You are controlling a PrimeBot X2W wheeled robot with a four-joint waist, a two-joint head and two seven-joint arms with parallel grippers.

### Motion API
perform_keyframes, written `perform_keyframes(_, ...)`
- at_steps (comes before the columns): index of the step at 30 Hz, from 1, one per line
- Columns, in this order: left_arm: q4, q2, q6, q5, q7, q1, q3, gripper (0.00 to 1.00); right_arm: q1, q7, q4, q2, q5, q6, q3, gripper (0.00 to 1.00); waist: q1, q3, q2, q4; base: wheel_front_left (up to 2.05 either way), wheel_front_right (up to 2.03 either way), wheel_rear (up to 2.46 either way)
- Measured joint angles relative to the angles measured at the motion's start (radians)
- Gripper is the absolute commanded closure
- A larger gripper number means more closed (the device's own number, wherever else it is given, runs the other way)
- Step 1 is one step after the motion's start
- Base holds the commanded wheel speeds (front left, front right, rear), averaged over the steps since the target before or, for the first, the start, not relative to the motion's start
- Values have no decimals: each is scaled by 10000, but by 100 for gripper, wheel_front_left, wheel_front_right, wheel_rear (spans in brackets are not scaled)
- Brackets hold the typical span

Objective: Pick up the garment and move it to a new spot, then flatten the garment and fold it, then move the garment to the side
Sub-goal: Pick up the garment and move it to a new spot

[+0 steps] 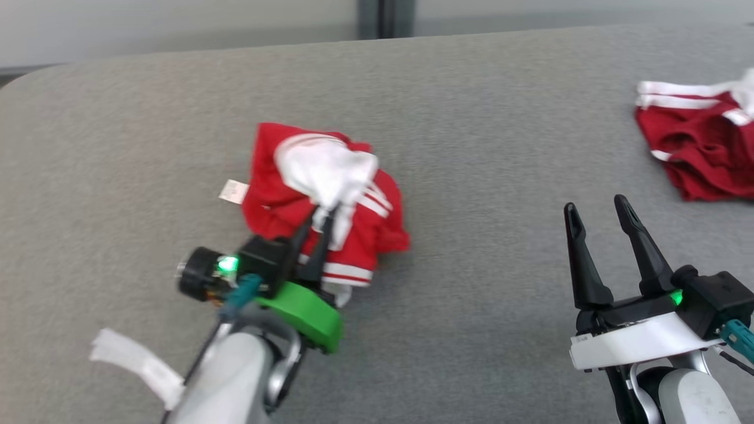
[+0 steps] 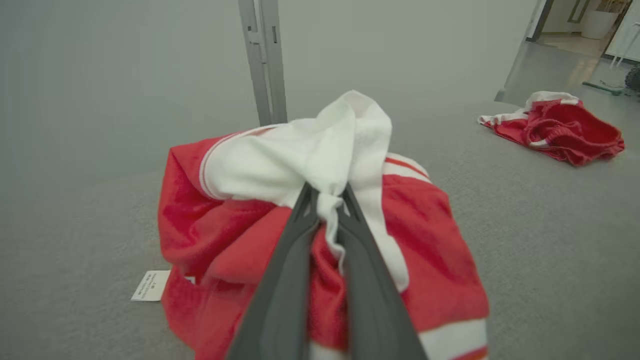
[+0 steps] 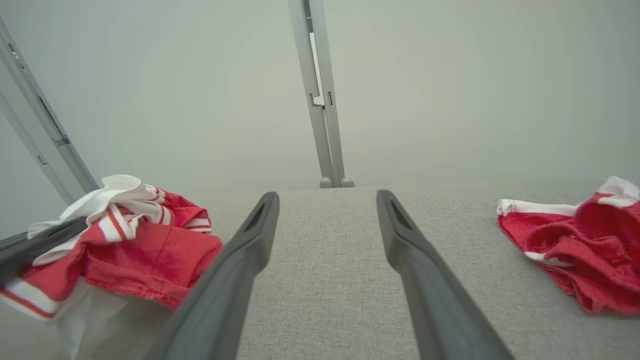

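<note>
Grey woven table surface (image 1: 447, 88): largest item. It lies under both cloth items and leaves bare room between them, judged suitable for later flattening.
Crumpled red-and-white mesh garment (image 1: 277, 200): task item. It hangs bunched left of centre over the table, just ahead of the left arm. Its white panel is drawn up into a peak because the cloth is pinched there.
Second red garment with white trim (image 1: 701, 153): lies crumpled at the far right, well apart from the task item and clear of both arms.
Right gripper (image 1: 596, 205): jaws spread wide with nothing between them. It hangs over bare table between the two garments, judged to be on standby for a second grasp point.
Left gripper (image 1: 323, 213): fingers almost closed, clamping a fold of the white cloth at their tips. A top fold is judged a workable hold, since the lift there carries the whole bundle.
White care label (image 1: 234, 191): sticks out at the garment's left edge, held up off the table with the garment.
Step in hand: pick-up for the move to a new spot. Flattening and folding are not yet begun.
</note>
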Motion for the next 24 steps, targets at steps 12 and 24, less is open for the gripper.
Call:
perform_keyframes(12,1289,-345,-284,-180,435,-1450,-2876,100,-349,-685,416,146,485,-4,38,0,0,834,0,-1954,0,0,0)
perform_keyframes(24,1177,-337,257,-479,-1337,-1753,-2522,0,-642,-832,738,180,265,-4,-88,0,0,1549,0,-1949,0,0,0)
